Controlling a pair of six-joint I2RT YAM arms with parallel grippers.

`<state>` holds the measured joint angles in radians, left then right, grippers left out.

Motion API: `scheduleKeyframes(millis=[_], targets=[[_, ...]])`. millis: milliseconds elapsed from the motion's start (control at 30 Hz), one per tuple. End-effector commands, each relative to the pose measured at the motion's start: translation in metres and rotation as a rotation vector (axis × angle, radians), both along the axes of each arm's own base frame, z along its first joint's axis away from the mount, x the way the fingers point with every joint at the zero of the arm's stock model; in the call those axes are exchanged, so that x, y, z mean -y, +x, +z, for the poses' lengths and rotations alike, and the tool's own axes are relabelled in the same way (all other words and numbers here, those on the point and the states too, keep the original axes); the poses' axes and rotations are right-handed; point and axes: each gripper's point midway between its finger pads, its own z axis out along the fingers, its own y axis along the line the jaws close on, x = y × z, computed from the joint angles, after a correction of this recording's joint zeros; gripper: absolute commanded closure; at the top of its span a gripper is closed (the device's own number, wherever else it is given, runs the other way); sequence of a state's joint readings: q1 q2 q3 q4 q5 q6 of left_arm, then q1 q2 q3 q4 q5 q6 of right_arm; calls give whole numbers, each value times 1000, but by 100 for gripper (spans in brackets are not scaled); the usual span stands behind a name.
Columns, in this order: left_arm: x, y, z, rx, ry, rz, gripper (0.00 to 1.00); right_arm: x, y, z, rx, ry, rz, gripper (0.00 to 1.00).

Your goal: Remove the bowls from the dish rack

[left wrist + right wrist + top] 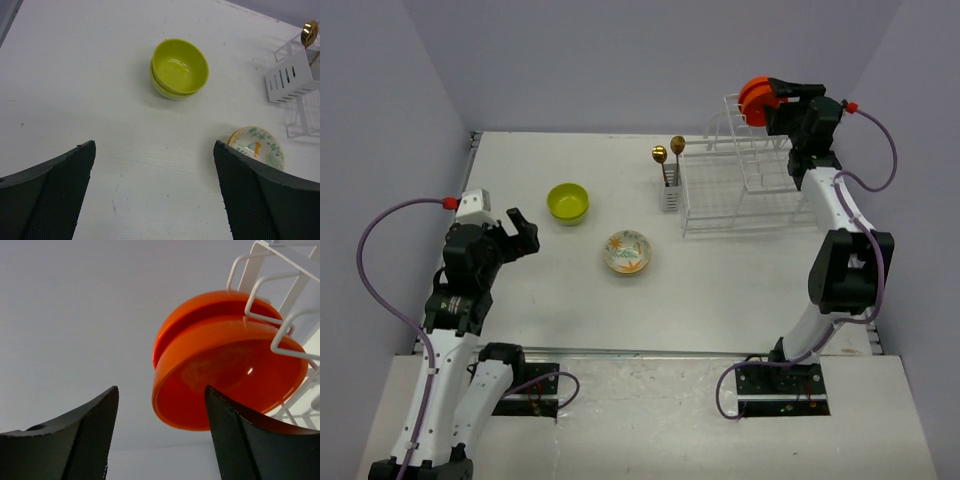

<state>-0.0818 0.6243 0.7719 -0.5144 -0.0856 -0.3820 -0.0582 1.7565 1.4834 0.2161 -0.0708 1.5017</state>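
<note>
Overhead: glossy round orange bowls (754, 100) on edge in upper tier of white wire dish rack (740, 195), right tool (772, 100) alongside; lime-green bowls (568, 203) and floral cream bowl (626, 251) on matte tabletop (720, 290). Left wrist: left tool (155, 150) spread wide, pads (60, 200) mesh-textured. Right wrist: pads apart.

Rack bowls (220, 370): plain glossy orange.
Stacked bowls (179, 67): plain lime-green.
Patterned bowl (257, 147): cream, green leaves, orange touches.
Dish rack (735, 215): white wire.
Spoons (677, 146): gold.
Bench (570, 300): white.
</note>
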Motion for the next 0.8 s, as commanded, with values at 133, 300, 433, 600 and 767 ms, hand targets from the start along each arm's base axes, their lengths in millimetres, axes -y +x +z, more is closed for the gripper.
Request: scheduleKeyframes(millis=[133,300,433,600,767], targets=[[11,5,6,29,15,-67,0,8,17,37,155,46,-26,46],[17,5,6,36,10,-104,0,13,16,28,153,51,-52,72],[18,5,5,30,12,-108,0,9,19,21,149,55,-33,87],[18,4,7,39,13,-106,0,8,16,22,173,65,-27,99],[19,5,6,35,13,-109,0,10,5,29,235,66,-48,100]])
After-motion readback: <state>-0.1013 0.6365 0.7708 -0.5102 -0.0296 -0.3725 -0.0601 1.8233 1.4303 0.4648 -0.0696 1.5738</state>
